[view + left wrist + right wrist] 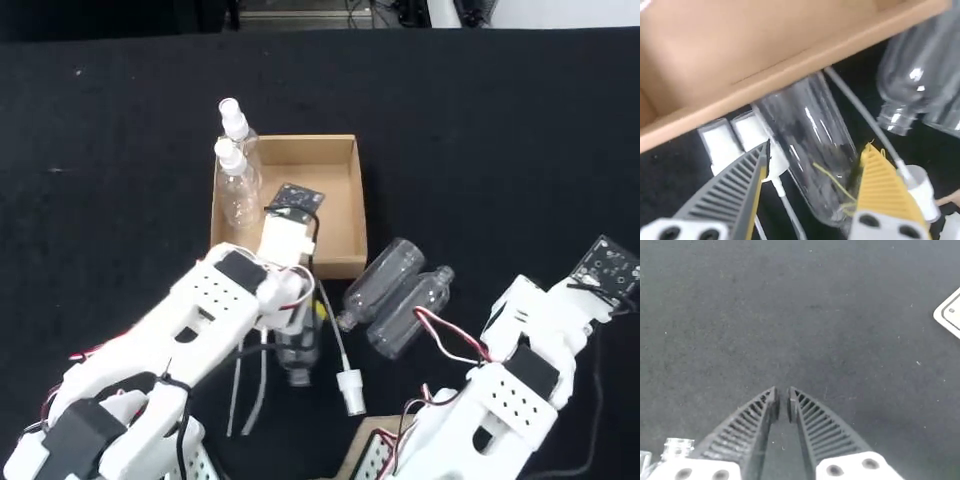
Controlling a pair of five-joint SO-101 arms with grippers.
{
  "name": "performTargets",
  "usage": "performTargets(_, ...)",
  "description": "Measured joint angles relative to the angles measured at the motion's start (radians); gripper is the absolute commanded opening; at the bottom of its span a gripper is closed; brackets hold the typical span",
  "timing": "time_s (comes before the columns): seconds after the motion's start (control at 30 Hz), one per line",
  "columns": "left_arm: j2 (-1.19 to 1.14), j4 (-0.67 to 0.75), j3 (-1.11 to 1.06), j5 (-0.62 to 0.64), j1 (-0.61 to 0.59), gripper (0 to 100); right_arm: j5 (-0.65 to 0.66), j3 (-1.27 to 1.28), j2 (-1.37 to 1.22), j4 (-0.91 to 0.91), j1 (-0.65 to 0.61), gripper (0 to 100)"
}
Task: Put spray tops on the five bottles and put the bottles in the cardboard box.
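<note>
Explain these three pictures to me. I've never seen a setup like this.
These are two small white robot arms, a left arm and a right arm, at a black table. One picture looks down from above. The other two come from a camera on each arm's wrist. Two bottles with spray tops stand at the left wall of the cardboard box. Two capless bottles lie beside the box, with a loose spray top nearby. The left gripper is open around a third capless bottle. The right gripper is shut and holds nothing.
</note>
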State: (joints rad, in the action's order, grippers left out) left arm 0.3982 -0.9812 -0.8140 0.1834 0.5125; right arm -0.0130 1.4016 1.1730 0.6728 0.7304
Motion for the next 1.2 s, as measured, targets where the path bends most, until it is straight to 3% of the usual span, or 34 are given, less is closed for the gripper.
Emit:
performTargets(0.67,0.236,-0.003,-0.201,-0.08,-0.034,27,0.0,0.012,0.0,0.0,-0.011,2.9)
performTargets(0.87,0.236,-0.003,-0.201,-0.086,0.064,27,0.0,0.012,0.0,0.0,-0.011,2.9)
performTargets(1.2,0.236,-0.003,-0.201,-0.086,0.071,27,0.0,0.032,0.0,0.0,-0.011,2.9)
